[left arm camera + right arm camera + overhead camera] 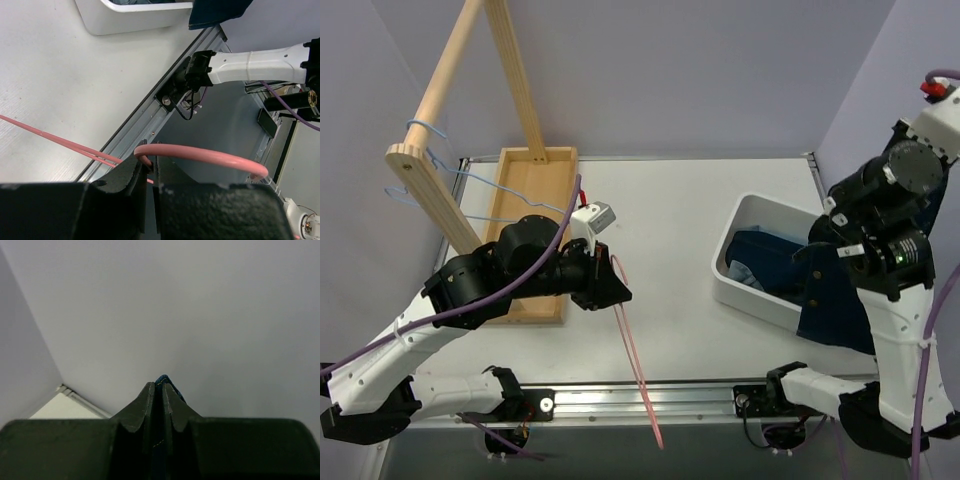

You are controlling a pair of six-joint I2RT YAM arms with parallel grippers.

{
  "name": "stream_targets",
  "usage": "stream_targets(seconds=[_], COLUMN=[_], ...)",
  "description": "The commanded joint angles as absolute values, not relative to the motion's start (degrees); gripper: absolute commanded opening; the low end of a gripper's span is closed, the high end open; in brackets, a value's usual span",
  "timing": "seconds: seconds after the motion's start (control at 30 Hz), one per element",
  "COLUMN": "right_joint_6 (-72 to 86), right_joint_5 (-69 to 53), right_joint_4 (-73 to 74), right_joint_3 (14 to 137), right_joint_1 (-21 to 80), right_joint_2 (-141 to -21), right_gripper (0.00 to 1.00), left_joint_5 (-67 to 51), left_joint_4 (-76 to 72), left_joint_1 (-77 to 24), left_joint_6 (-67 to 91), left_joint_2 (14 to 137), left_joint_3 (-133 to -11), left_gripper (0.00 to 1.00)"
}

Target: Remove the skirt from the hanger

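Dark-blue skirt (835, 310) hangs limp from your right gripper (156, 390), pinched tight, above the bin (745, 297) near the table's right edge | looks soft, light, floppy: grip a thick fold | left gripper (150, 167) clamps the bare pink hanger (200, 152)

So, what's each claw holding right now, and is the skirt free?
Left gripper shut on pink hanger. Right gripper shut on dark blue skirt, off the hanger, over white bin. Nothing blocking.
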State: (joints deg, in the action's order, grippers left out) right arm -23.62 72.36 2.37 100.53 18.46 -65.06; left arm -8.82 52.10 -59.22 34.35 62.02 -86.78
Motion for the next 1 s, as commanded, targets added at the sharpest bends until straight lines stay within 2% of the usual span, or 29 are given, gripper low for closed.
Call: stream_targets(seconds=[0.0,0.2,0.33,0.5,0.67,0.7,0.83,0.97], right_joint_6=[-12.6,-21.5,-22.1,-22.4,-13.5,-11.5,-0.3,14.0], right_joint_5=[62.5,52.2,50.7,51.0,53.9,53.9,52.8,50.6], right_joint_4=[12.2,-1.9,-2.1,-4.8,-0.3,-0.1,6.6,21.0], right_joint_3=[106.5,106.8,112.0,107.9,100.6,96.0,86.3,82.1], right_joint_1=[18.6,18.5,18.5,18.3,17.8,17.8,17.8,17.8], right_joint_2=[-71.3,-74.2,-79.4,-80.8,-78.2,-77.0,-68.0,-64.0], right_gripper=[0.0,0.0,0.0,0.0,0.0,0.0,0.0,0.0], left_joint_5=[-9.4,-7.9,-6.7,-7.7,-8.2,-8.2,-8.5,-9.1], left_joint_4=[48.3,50.3,50.9,49.0,47.4,47.4,47.4,47.3], left_joint_1=[-59.6,-59.7,-59.6,-59.7,-59.7,-59.7,-59.7,-59.7], left_joint_6=[35.9,35.7,35.3,35.6,35.8,35.6,35.3,35.2], left_joint_2=[60.5,60.2,60.0,61.2,61.2,61.3,61.3,61.8], left_joint_3=[-86.0,-86.6,-86.0,-85.0,-84.1,-84.1,-83.8,-84.1], left_gripper=[0.02,0.02,0.02,0.02,0.02,0.02,0.02,0.02])
